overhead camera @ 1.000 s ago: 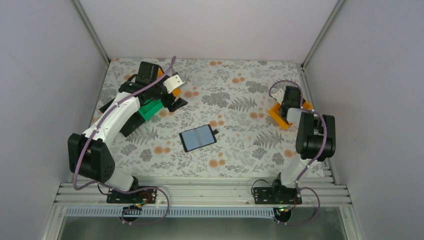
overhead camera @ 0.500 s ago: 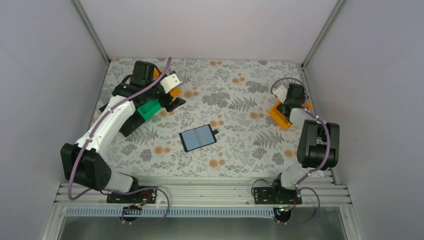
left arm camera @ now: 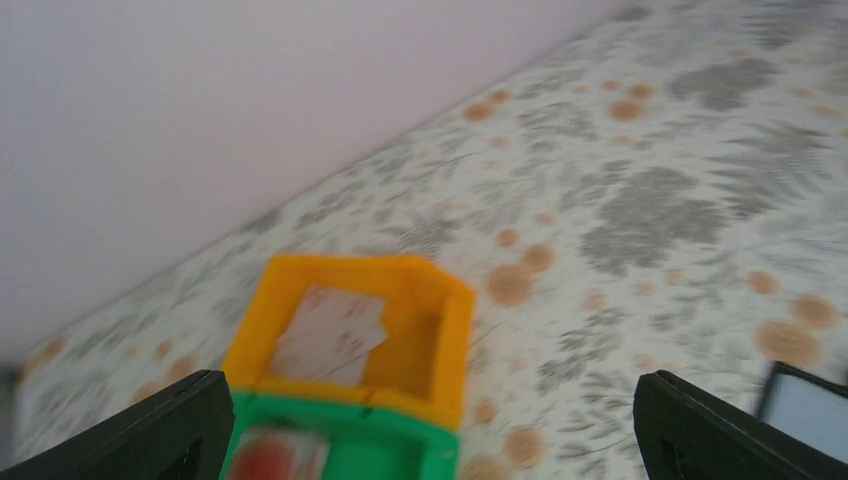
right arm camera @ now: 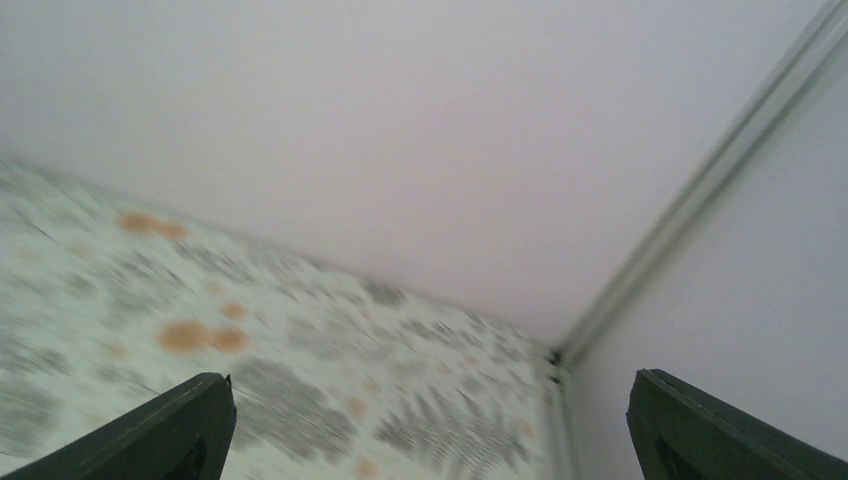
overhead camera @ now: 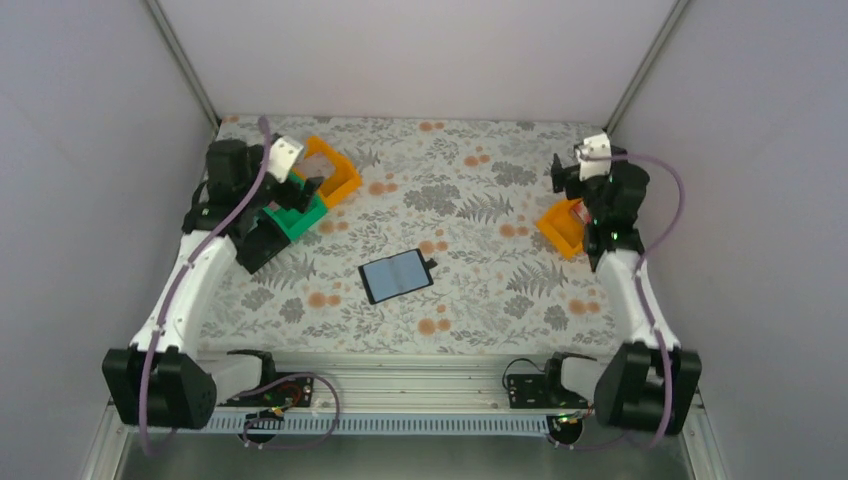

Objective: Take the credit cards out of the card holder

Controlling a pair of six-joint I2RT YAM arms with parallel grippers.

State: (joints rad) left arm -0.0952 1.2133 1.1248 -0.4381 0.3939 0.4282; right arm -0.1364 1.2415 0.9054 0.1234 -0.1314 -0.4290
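Black card holder [overhead camera: 397, 275] is shown open, well apart from both wide, empty jaws; cards [left arm camera: 330, 335] are seen in trays [left arm camera: 455, 340], removal judged complete.

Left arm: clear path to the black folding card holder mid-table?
Probably yes: the black folding card holder lies alone on bare cloth, nothing between it and the open left gripper by the green plastic tray.
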